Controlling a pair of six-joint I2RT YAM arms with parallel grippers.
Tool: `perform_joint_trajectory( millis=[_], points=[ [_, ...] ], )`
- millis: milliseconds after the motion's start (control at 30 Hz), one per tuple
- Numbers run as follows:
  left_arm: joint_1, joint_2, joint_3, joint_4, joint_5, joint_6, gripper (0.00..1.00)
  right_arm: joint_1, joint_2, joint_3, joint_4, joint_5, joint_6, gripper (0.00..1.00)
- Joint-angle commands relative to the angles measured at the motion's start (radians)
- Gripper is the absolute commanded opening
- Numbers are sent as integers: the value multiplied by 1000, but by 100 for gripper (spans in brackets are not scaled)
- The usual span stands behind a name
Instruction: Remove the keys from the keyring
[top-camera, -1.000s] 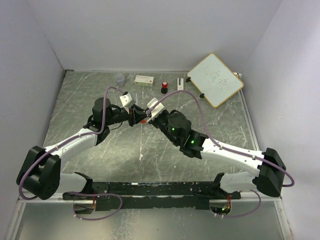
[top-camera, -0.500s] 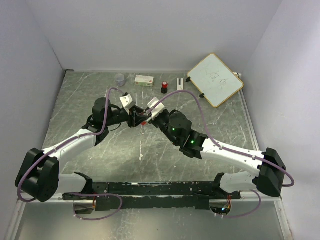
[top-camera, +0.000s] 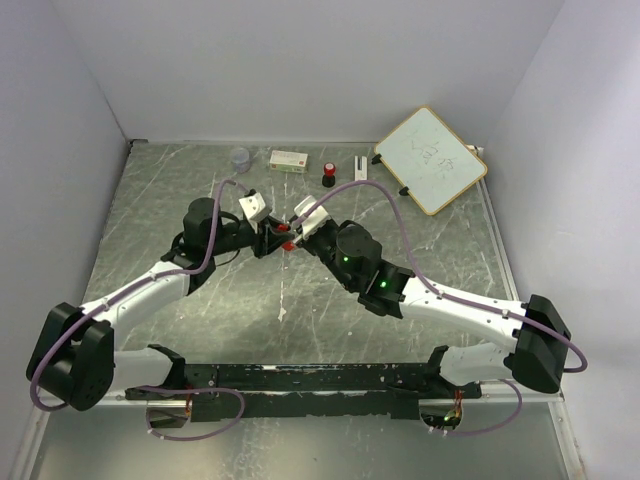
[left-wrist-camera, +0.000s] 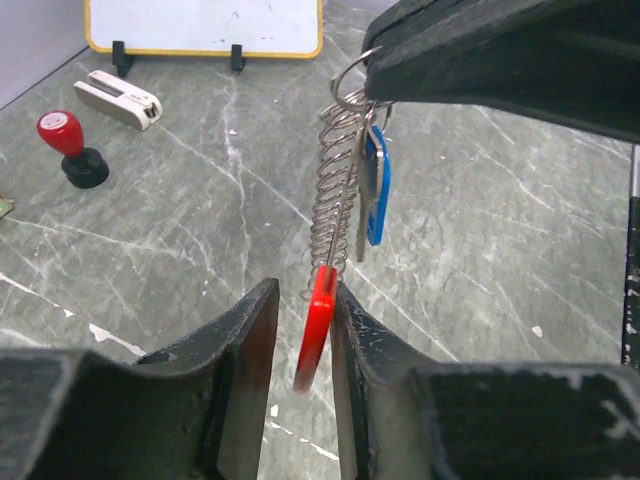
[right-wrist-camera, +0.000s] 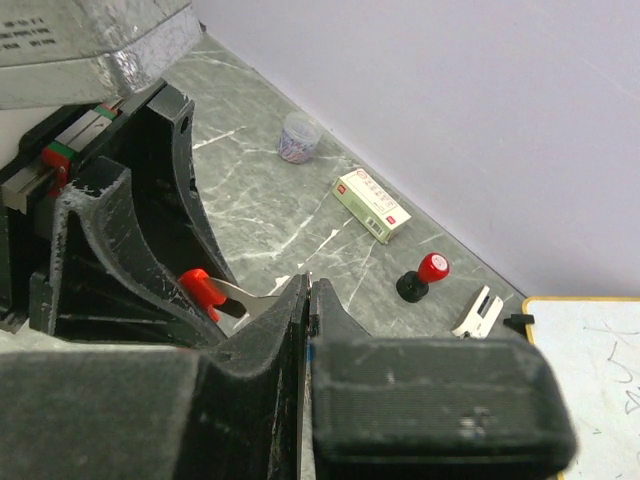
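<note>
Keys (left-wrist-camera: 372, 188) show clearly only at left wrist, on keyring (left-wrist-camera: 345, 85) right gripper (right-wrist-camera: 307, 290) clamps; left gripper (left-wrist-camera: 305, 300) unclear.

One high view, two close wrist views.
Looked down from behind over the whole table (top-camera: 160, 190); peered low past the left gripper (left-wrist-camera: 302, 300) and right gripper (right-wrist-camera: 309, 290) toward the back, sharing the red stamp (left-wrist-camera: 70, 150) and whiteboard (left-wrist-camera: 200, 20).

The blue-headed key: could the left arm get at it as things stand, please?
Probably, yes: the blue-headed key hangs free below the right gripper, straight ahead of the left gripper, with nothing between. The red-headed key sits between the left fingers, though.
</note>
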Motion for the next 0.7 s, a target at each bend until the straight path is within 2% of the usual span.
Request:
perform_joint_trajectory(
  millis=[0, 67, 167, 367, 467, 600, 667],
  points=[
    [4, 13, 13, -25, -40, 24, 35, 7, -4, -6, 54, 4, -3, 0],
    [4, 17, 6, -1, -41, 12, 29, 7, -4, -7, 53, 4, -3, 0],
    [3, 13, -6, 36, -56, -11, 8, 7, 1, -9, 53, 8, 1, 0],
    [3, -11, -3, 45, -64, -17, 7, 7, 16, -12, 71, 52, 14, 0],
    [3, -45, 7, 16, -116, -8, 7, 11, 11, -11, 86, 103, 18, 0],
    [3, -83, 36, -63, -214, 44, 7, 18, -37, -42, 136, 133, 29, 15],
    [3, -99, 53, -95, -245, 72, 7, 19, -62, -72, 176, 140, 39, 18]
  ],
)
